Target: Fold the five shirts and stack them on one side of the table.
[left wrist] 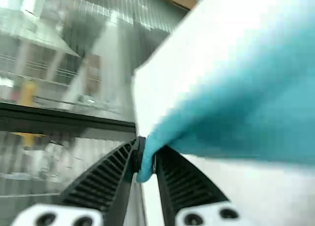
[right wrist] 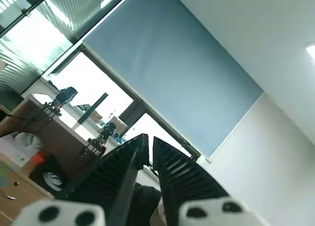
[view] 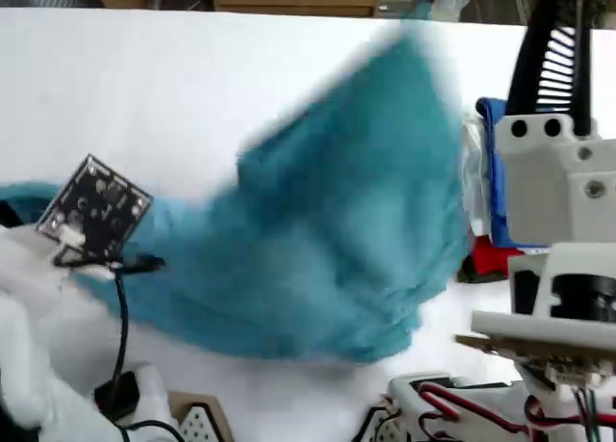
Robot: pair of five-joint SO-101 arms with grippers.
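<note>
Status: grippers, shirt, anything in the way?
Left gripper shut on teal fabric shirt, partly lifted over white table. Right gripper shut, empty, pointing up. Blue and red shirts stacked beside it.

Shirt (view: 337, 240): plain teal
Table (view: 144, 86): white
Folded pile (view: 493, 187): blue, white and red
Left fingers (left wrist: 106, 179): black, ribbed
Right fingers (right wrist: 115, 169): black, ribbed
Circuit board (view: 94, 209): black with pale specks
Cable (view: 120, 317): black
</note>
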